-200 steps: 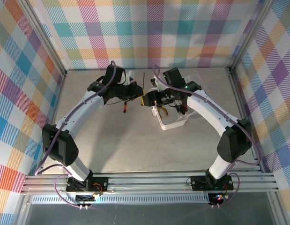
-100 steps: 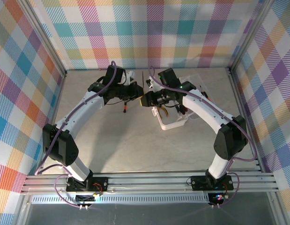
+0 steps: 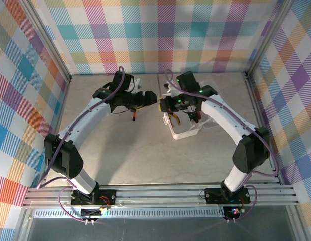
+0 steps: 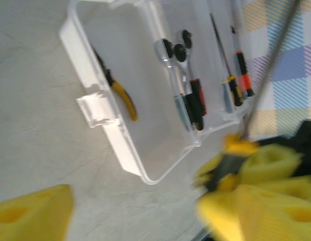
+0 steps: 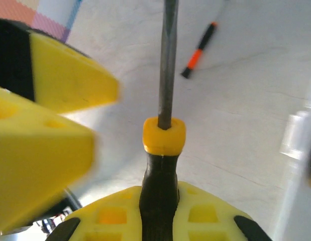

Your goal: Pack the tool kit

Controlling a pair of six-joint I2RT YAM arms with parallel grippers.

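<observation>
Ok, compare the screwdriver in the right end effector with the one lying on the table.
The yellow-collared screwdriver is clamped in the right end effector, shaft pointing away from it; the orange-and-black screwdriver lies flat on the table, untouched. The held one's handle is black with a yellow collar; the loose one's is black with an orange band. Both are outside the case.

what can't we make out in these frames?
- Right wrist: screwdriver tip cut off by top edge; handle end buried in the right gripper.
- Top external: case contents hidden under the right arm, too small besides.
- Left wrist: small screwdrivers at upper right blurred; tips unreadable.
</observation>
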